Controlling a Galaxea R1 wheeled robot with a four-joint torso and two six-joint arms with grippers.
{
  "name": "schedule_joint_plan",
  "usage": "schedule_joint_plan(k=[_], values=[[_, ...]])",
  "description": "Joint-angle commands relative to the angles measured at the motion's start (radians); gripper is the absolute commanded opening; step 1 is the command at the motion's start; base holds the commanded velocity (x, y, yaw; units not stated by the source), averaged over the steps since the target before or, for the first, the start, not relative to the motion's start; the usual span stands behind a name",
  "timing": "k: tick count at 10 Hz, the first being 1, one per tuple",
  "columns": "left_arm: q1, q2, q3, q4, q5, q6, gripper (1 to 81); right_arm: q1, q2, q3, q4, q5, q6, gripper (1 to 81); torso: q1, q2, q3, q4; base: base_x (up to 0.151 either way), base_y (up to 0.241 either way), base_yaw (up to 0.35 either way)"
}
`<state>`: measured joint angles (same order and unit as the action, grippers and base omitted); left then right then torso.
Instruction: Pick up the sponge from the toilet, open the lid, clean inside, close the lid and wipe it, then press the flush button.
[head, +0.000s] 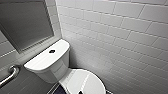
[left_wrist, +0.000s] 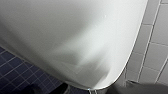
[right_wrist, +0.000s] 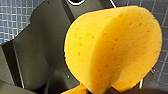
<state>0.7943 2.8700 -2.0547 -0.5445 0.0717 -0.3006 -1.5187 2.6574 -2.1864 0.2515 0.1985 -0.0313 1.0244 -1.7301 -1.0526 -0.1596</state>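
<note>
Holding the sponge in the right gripper, pinched tight at one edge and bent into a fold. Right behind the sponge, dark robot housing; farther past it, small blue floor tiles. Farther out, in the head view, the toilet with lid down flat over the bowl, flush button mid-top of the cistern, white wall tiles beside, metal grab bar opposite. Cannot tell how near the sponge is to the lid.
</note>
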Motion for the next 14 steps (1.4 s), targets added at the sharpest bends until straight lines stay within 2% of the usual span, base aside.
schedule_joint_plan(k=[1, 7, 12, 14], values=[[-0.129, 0.009, 0.033, -0.009, 0.023, -0.032, 81.1, 0.004, -0.026, 0.007, -0.001, -0.074, 0.002, 1.0, 0.0, 0.0, 0.0, 0.0, 0.0, 0.0, 0.0], [-0.171, 0.022, 0.028, -0.009, 0.005, -0.1, 81.1, 0.002, -0.026, 0.002, -0.001, -0.074, 0.004, 1.0, 0.0, 0.0, 0.0, 0.0, 0.0, 0.0, 0.0], [-0.177, 0.039, -0.025, -0.008, 0.003, -0.21, 81.1, 0.002, -0.025, -0.004, -0.001, -0.073, 0.004, 1.0, 0.0, 0.0, 0.0, 0.0, 0.0, 0.0, 0.0], [-0.183, 0.042, -0.018, -0.005, -0.009, -0.213, 81.1, 0.002, -0.025, -0.004, -0.001, -0.073, 0.004, 1.0, 0.0, 0.0, 0.0, 0.0, 0.0, 0.0, 0.0]])
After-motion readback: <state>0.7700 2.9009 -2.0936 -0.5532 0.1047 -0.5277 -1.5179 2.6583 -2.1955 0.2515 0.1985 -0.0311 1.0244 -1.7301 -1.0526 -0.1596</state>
